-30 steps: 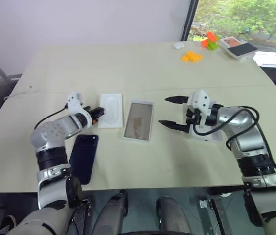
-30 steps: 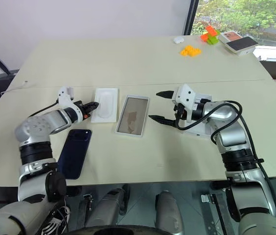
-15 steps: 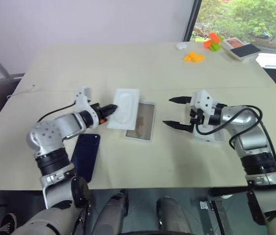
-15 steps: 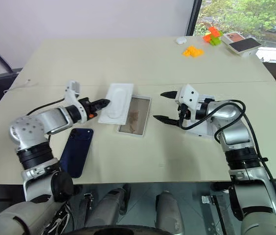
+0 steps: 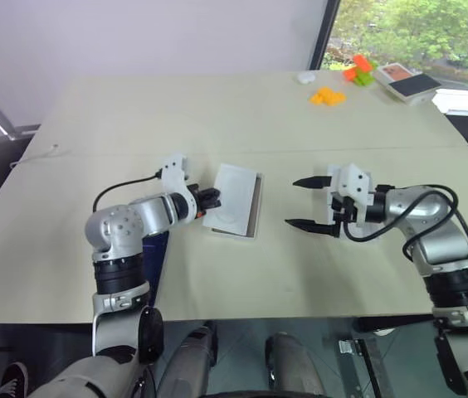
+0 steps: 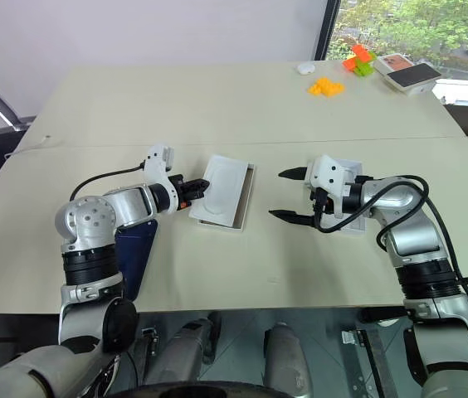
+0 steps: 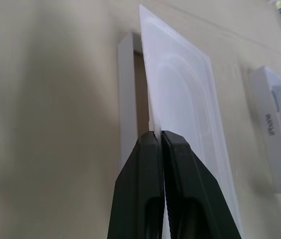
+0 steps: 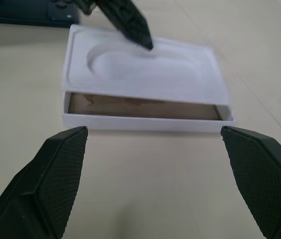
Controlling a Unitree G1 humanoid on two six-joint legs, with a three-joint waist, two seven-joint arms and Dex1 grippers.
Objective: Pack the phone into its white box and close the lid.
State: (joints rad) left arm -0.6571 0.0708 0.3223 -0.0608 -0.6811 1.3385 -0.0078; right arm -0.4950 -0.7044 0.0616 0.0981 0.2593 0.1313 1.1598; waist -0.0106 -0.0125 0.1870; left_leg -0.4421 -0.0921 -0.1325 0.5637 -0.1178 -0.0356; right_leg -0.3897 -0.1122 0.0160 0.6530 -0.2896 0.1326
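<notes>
Left gripper (image 5: pixel 211 198) pinches the thin white recessed insert (image 5: pixel 236 201) over the shallow white cardboard box (image 8: pixel 145 120), right gripper (image 5: pixel 308 202) spread wide beside it.

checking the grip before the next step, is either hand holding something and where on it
The left hand pinches the white insert by the edge of one long side, over the white box. The right hand is open and holds nothing.

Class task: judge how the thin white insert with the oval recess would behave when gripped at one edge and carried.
Thin white insert with the oval recess: probably light, since the left gripper holds it by one edge over the shallow white cardboard tray. It seems fairly stiff, staying flat. Such a narrow pinch might let it pivot or slip.
</notes>
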